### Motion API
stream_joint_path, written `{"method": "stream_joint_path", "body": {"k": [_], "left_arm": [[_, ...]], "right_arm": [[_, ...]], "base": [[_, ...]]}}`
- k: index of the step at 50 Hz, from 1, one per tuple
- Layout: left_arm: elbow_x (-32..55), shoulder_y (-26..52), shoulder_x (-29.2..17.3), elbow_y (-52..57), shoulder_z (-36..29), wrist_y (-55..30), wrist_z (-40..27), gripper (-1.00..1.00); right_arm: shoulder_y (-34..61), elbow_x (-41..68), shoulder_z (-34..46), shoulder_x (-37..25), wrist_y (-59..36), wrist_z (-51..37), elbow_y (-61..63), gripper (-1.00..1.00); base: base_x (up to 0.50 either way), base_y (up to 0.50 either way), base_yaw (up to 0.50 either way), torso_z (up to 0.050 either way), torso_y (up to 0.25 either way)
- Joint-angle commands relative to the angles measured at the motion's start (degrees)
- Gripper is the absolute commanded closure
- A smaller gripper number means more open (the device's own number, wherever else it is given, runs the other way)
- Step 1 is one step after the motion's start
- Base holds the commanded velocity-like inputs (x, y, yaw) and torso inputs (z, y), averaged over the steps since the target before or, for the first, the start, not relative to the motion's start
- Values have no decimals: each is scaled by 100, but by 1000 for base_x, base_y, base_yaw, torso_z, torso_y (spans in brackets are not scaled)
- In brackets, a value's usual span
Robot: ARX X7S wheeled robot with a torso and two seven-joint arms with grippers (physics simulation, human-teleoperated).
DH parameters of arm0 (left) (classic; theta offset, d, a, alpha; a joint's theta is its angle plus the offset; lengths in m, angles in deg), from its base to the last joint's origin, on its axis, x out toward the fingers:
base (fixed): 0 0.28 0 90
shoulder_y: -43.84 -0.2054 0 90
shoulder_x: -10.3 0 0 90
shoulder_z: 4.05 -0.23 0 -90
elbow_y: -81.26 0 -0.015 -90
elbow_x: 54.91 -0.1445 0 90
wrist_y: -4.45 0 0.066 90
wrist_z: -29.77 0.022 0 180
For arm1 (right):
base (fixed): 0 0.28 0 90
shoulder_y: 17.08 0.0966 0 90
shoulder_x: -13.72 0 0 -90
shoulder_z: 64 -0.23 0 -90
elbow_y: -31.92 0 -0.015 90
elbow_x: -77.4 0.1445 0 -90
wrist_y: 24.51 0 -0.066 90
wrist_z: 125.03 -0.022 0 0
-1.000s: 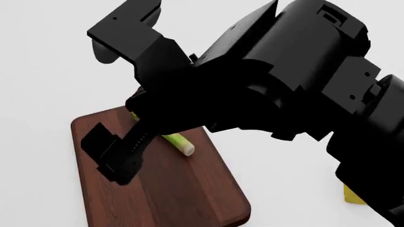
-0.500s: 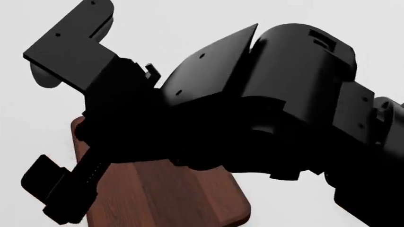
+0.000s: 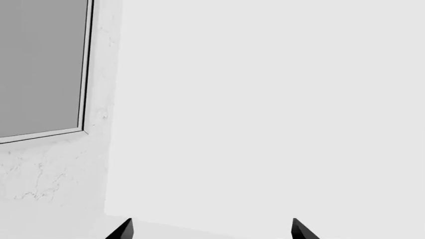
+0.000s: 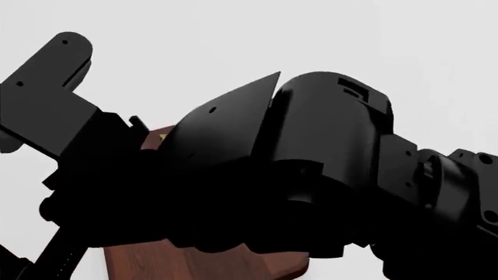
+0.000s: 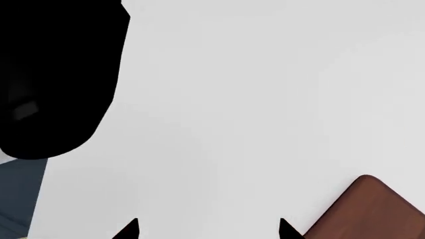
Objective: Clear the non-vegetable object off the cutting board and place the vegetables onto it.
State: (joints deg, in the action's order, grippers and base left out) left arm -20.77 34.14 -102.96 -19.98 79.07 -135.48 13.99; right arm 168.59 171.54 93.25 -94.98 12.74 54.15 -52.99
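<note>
Two black gripper tips spread wide on right gripper (image 5: 207, 230), grasping nothing; beside rectangular dark brown wooden cutting board (image 5: 371, 211); left gripper (image 3: 211, 230) likewise released.

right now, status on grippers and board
Left gripper open, empty. Right gripper open, empty, beside board corner. Right arm blocks head view; vegetables unseen.

My plain white tabletop (image 4: 435, 70) carries the dark brown wooden cutting board with rounded corners (image 4: 218, 265), which lies flat at about six o'clock in my head view, mostly hidden behind my black arm (image 4: 311, 175).
</note>
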Motion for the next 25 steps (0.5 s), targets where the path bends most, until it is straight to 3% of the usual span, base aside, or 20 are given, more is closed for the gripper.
{"method": "stream_joint_path", "body": {"k": [1,13,25], "left_arm": [[20,17,-11,14,6,-13,-19,-100],[45,13,-27,29,25,-19,-41,-100],[62,39,-10,25,7,-29,-52,-100]], "right_arm": [[-146,-10,52,187,71,250,-129,-100],[-196,208,138,300,-48,308,-338,-100],[95,1188,287,349,-602,-354,-239,-100]], "base": [[0,0,0,0,0],[0,0,0,0,0],[0,0,0,0,0]]}}
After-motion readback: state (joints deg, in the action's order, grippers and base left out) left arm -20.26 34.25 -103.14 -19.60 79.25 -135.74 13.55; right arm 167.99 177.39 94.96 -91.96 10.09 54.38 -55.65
